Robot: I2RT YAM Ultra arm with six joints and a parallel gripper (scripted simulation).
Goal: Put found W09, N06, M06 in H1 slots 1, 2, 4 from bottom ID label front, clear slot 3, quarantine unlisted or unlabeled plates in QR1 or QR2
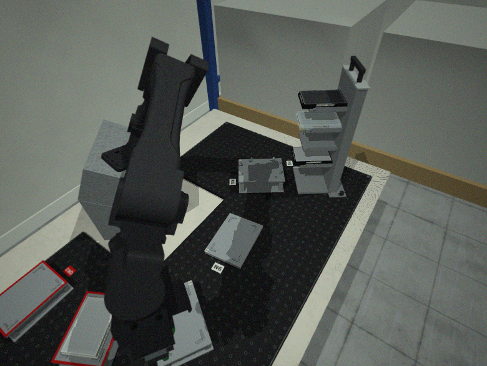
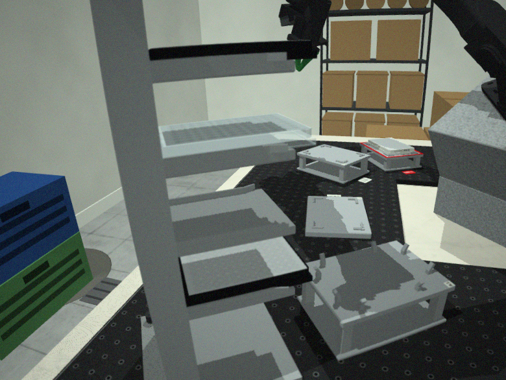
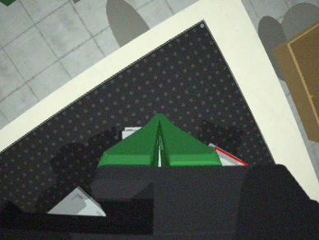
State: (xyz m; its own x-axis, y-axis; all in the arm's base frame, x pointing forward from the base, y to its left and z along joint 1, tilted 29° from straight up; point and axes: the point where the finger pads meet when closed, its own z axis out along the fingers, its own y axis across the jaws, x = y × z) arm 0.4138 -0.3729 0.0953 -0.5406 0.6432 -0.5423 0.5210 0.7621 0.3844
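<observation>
The black perforated mat (image 1: pixel 275 236) runs to a pale border, and beyond its far right edge the tiled floor (image 1: pixel 425 255) drops away. The dark arm (image 1: pixel 151 165) rears up over the near left part of the mat, folded high above the nests.

Plate hotel H1 (image 1: pixel 349 129) stands at the mat's far corner, its shelves opening toward the arm: a black plate (image 1: pixel 321 98) in the top slot, a clear plate (image 1: pixel 318 120) just below, a bare shelf under that, and another black plate (image 1: pixel 311 156) lower, its front edge overhanging the shelf lip — the bottom level is bare. In front of it sits a raised nest (image 1: pixel 260 175) with pins, then the flat N6 nest (image 1: pixel 234 240), with open mat between them.

At the near left, two red-bordered quarantine nests: one (image 1: pixel 29 298) bare, the other (image 1: pixel 84 330) carrying a pale plate (image 1: pixel 89 324).

The gripper (image 3: pixel 159 141) points down over the mat's corner, its green fingers pressed together on nothing.
</observation>
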